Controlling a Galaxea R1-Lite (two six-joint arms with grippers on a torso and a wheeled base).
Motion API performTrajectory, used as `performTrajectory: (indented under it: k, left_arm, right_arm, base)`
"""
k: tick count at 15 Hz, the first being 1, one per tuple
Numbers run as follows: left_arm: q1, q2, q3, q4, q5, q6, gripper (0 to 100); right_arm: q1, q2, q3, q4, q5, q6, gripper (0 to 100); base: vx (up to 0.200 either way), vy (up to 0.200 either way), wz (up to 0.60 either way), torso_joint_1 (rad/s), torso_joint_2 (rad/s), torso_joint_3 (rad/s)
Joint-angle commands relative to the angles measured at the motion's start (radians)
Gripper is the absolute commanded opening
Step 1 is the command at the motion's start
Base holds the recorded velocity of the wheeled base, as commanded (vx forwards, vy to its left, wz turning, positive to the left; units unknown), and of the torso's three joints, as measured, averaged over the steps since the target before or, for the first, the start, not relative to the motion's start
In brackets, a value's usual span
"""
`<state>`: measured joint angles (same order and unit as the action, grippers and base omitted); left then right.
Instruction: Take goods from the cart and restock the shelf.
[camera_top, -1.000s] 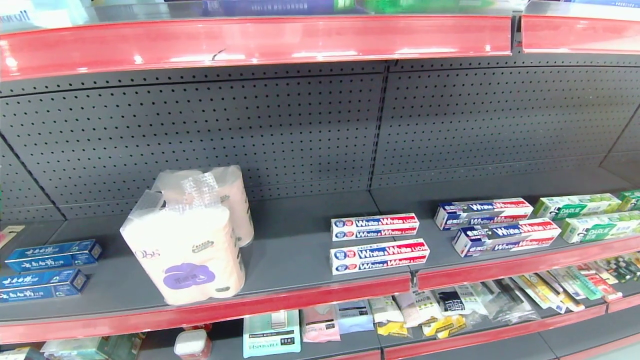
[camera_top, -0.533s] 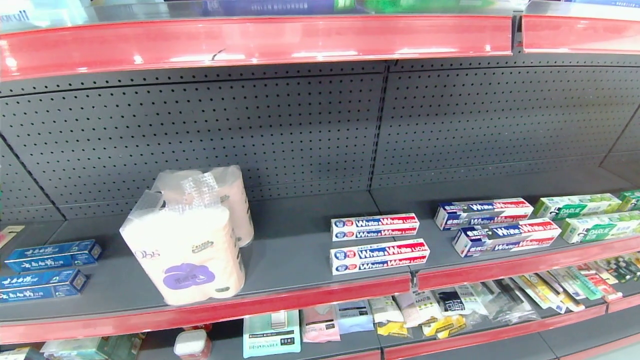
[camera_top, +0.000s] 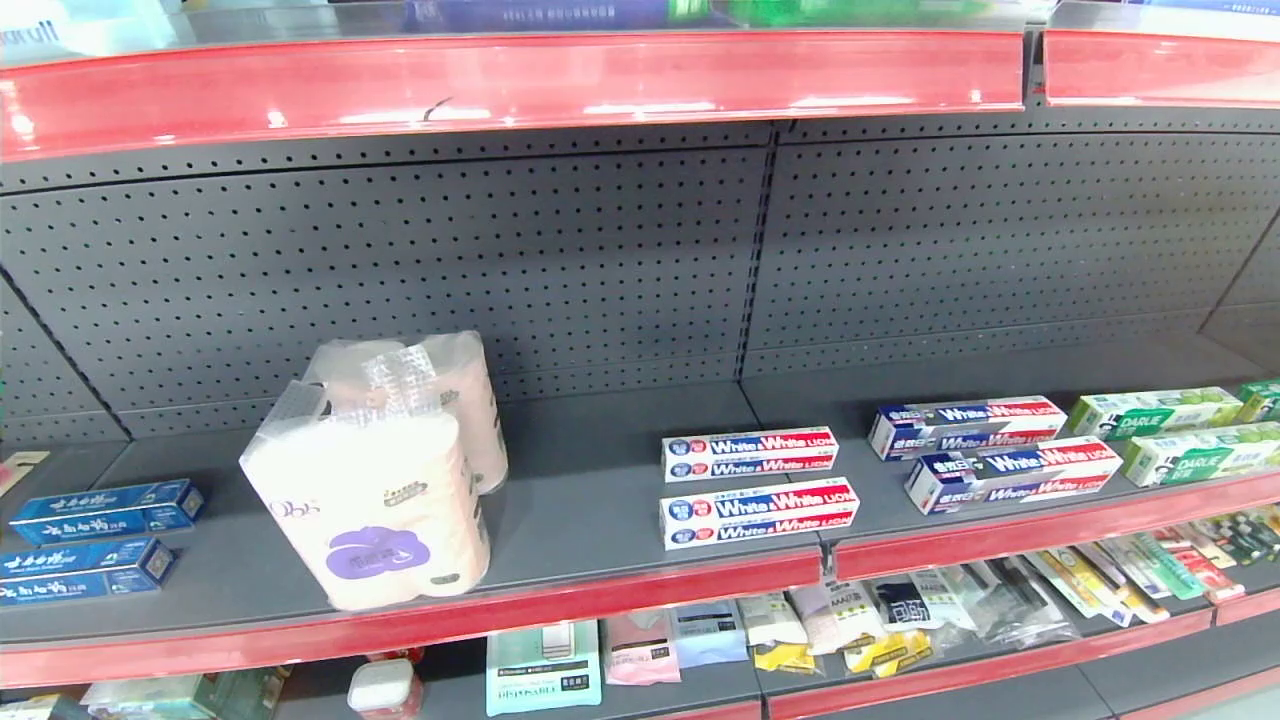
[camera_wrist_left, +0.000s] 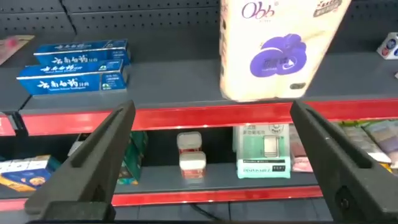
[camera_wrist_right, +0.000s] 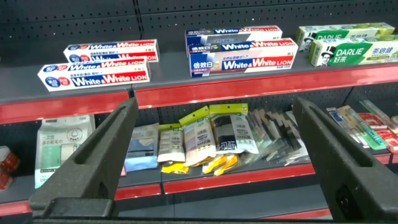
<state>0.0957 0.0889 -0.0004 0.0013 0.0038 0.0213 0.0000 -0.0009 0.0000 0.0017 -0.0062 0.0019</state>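
Purple-labelled tissue pack (camera_top: 375, 500) on red-edged shelf (camera_top: 585, 495)

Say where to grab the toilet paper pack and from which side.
Probably the clear plastic handle on top of the toilet paper pack, coming in from the front of the shelf. The pack stands upright near the front edge; its body looks broad and soft, the handle thin.
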Motion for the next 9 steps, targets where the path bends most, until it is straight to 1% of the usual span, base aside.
performTrajectory:
  k: [1,2,4,5,7,9]
  left_arm:
    - [-0.014,0.005,0.0,0.002,-0.002,0.003,100]
    - [-0.146,-0.011,0.0,-0.001,-0.002,0.005,100]
    - [-0.131,-0.023,0.0,-0.001,0.004,0.009,100]
    - [-0.082,-0.067,0.0,-0.001,0.012,0.002,100]
    - [-0.09,-0.089,0.0,-0.001,0.03,-0.003,100]
    - [-0.09,-0.089,0.0,-0.001,0.031,-0.003,100]
  right_arm:
    - [0.0,0.001,0.0,0.0,0.0,0.0,100]
    - [0.0,0.001,0.0,0.0,0.0,0.003,100]
    - [0.0,0.001,0.0,0.0,0.0,0.003,100]
    - [0.0,0.001,0.0,0.0,0.0,0.001,100]
    - [0.0,0.002,0.0,0.0,0.0,-0.002,100]
    - [0.0,0.001,0.0,0.001,0.0,-0.003,100]
  base:
    - [0.0,0.0,0.0,0.0,0.0,0.0]
    - [0.0,0.0,0.0,0.0,0.0,0.0]
    - [0.0,0.0,0.0,0.0,0.0,0.0]
    - [0.0,0.0,0.0,0.0,0.0,0.0]
    - [0.0,0.0,0.0,0.0,0.0,0.0]
    - [0.0,0.0,0.6,0.002,0.0,0.0]
